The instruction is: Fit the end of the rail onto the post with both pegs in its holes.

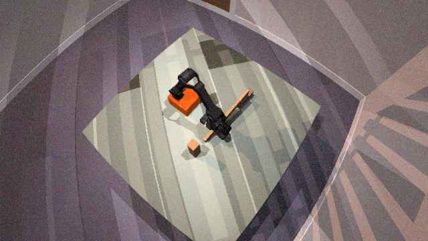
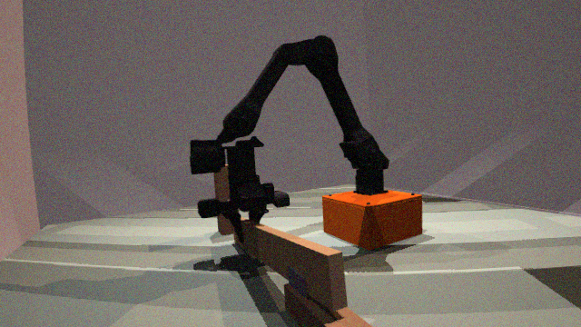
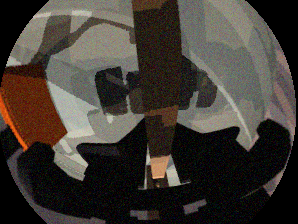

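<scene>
The long wooden rail (image 1: 238,102) (image 2: 300,259) (image 3: 160,50) stands on its narrow edge, its far end in the bracket on the low footboard block (image 2: 351,319). My gripper (image 1: 215,128) (image 2: 248,227) (image 3: 154,119) is shut on the rail a short way back from its near end, with one finger on each side. The near end points toward the short post (image 1: 194,147) (image 2: 221,185), with a gap between them in the top view. The pegs are not clear, and I cannot tell whether the near end touches the table.
The orange base block (image 1: 184,102) (image 2: 342,220) (image 3: 30,107) stands to one side of the rail, with the arm arching from it over to the rail. The gripper hides part of the post in the exterior view.
</scene>
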